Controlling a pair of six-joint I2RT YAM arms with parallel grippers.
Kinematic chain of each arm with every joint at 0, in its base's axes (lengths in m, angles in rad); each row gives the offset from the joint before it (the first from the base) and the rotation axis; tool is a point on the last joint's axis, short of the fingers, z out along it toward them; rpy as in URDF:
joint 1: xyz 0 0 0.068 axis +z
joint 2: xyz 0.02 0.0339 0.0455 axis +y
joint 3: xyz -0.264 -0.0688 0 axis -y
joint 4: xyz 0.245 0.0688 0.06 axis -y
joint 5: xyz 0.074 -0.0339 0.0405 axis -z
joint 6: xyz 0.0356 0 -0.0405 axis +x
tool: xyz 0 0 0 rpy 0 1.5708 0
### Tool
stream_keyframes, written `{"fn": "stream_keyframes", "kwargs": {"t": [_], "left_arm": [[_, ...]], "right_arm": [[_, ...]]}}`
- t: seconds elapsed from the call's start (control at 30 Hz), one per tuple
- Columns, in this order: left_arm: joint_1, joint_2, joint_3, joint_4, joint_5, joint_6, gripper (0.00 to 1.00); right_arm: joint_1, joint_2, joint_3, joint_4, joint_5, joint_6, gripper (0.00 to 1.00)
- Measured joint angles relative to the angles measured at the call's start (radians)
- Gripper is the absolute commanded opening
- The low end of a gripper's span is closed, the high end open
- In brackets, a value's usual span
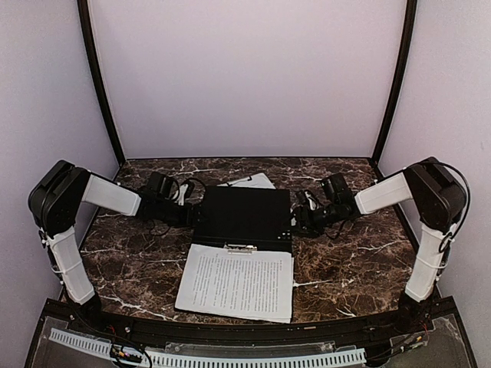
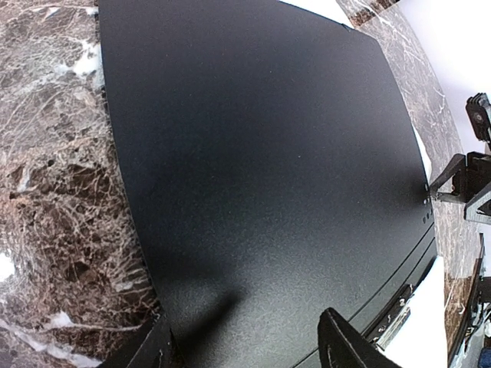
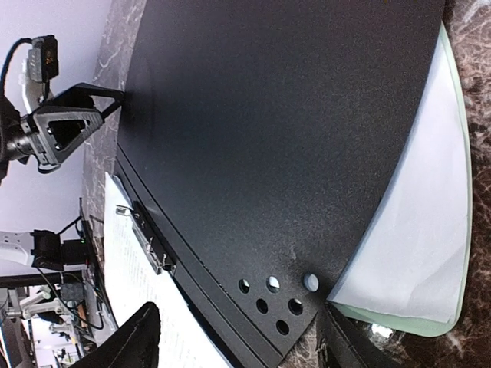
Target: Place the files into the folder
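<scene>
Left fingers (image 2: 341, 345) and right fingers (image 3: 138, 341) stand spread astride the side edges of the folder (image 1: 244, 215); an uneven pinch could skew it or drag the sheet (image 1: 238, 282)

A dark brown, white-veined marble table (image 1: 130, 253) is spreading under and around the left pincer (image 1: 190, 216) and the right pincer (image 1: 298, 222). A pale green clipboard (image 3: 399, 325) is lying flat on it just past the right pincer, mostly covered, its rounded corner peeking out; from above it is showing between the two pincers and slightly beyond them. Pale lilac walls (image 1: 245, 77) are rising well beyond both pincers, with black posts (image 1: 98, 84) running up the back corners. A white slotted strip (image 1: 230, 359) is running along the near edge, behind the pincers.
</scene>
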Motion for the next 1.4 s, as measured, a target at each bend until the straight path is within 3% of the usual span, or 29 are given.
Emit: {"fn": "stream_keyframes", "kwargs": {"t": [0.23,0.53,1.13,1.4], "left_arm": [[0.003,-0.024,-0.059,0.067,-0.005,-0.005,0.64],[0.005,-0.103,-0.165,0.101,-0.001,-0.016,0.63],[0.015,-0.11,-0.22,0.199,0.004,-0.058,0.61],[0.015,-0.11,-0.221,0.201,0.005,-0.048,0.61]], "right_arm": [[-0.053,0.055,-0.047,0.171,-0.145,0.072,0.51],[-0.08,0.13,-0.091,0.377,-0.298,0.162,0.44],[-0.085,0.135,-0.117,0.438,-0.479,0.174,0.33],[-0.085,0.132,-0.111,0.367,-0.513,0.029,0.31]]}}
